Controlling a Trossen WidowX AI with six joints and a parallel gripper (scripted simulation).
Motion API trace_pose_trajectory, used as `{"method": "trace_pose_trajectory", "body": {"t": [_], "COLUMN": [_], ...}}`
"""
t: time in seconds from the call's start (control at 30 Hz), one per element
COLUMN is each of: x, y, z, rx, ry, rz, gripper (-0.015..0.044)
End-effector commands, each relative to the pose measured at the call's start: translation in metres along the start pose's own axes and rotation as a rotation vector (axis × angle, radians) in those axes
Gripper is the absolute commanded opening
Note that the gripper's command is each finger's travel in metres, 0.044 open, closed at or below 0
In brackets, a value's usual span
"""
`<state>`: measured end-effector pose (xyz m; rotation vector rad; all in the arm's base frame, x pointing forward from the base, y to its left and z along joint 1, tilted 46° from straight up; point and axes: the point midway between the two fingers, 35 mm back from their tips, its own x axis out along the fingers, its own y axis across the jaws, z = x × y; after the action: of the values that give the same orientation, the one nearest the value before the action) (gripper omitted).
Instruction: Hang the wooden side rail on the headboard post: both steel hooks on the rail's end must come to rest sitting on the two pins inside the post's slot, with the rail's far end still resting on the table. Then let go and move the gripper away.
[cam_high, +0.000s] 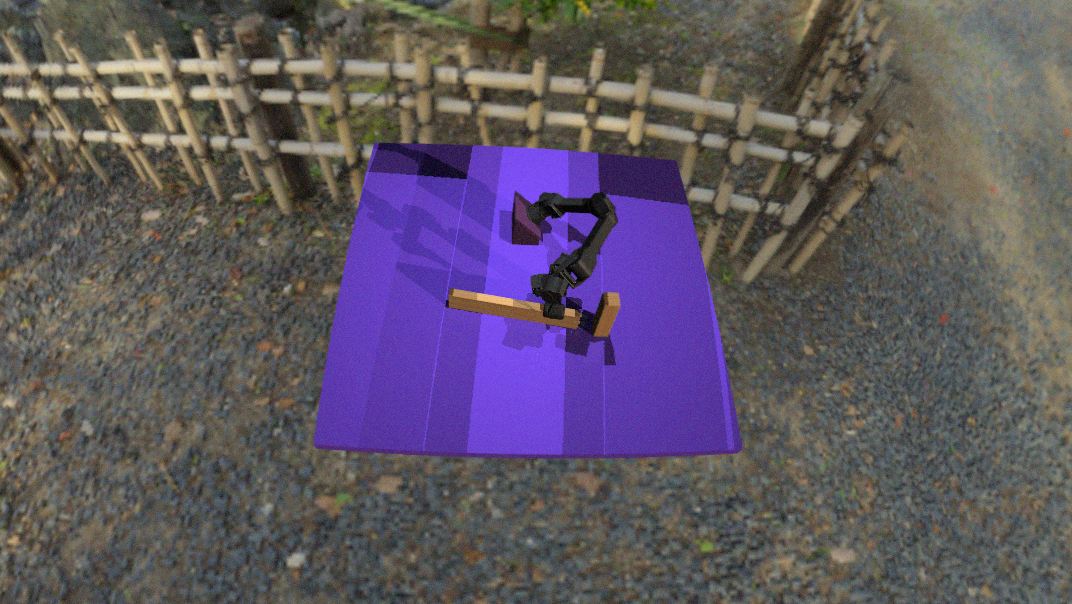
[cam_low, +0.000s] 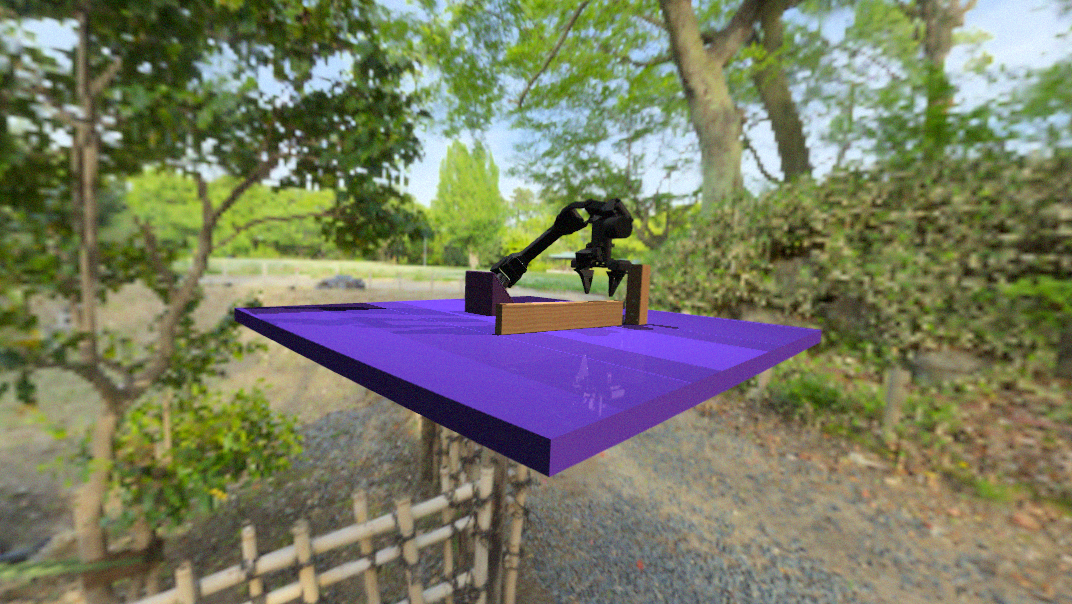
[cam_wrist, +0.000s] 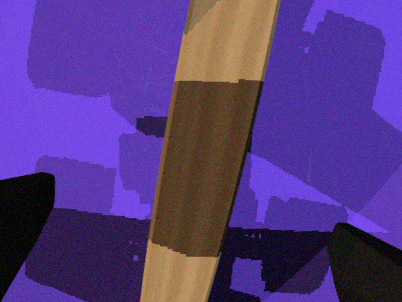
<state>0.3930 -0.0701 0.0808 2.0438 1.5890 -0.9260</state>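
The wooden side rail (cam_high: 487, 303) (cam_low: 558, 318) (cam_wrist: 215, 50) stands on its narrow edge on the purple table. Its hook end is near the headboard post, with a small gap in the top view. The steel hooks (cam_high: 584, 320) show there only as small dark marks in shadow. The post (cam_high: 606, 315) (cam_low: 639, 294) stands upright on the table; its slot and pins cannot be made out. My gripper (cam_low: 600, 292) (cam_wrist: 196, 216) is open and empty, pointing down just above the rail's hook-end half. In the wrist view the rail runs between the two fingertips, with space on both sides.
The purple table (cam_high: 517, 405) (cam_low: 450, 360) carries everything, with hard shadows across it. A dark wedge-shaped block (cam_high: 525, 225) (cam_low: 478, 292) stands at the arm's base behind the rail. The post's upper part rises close beside the gripper in the exterior view.
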Motion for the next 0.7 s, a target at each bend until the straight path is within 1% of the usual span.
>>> {"method": "trace_pose_trajectory", "body": {"t": [0.0,0.67], "x": [0.005,0.038], "y": [0.0,0.002], "z": [0.0,0.0], "rx": [0.006,0.006], "ry": [0.003,0.003], "rz": [0.003,0.004], "gripper": [0.044,0.044]}}
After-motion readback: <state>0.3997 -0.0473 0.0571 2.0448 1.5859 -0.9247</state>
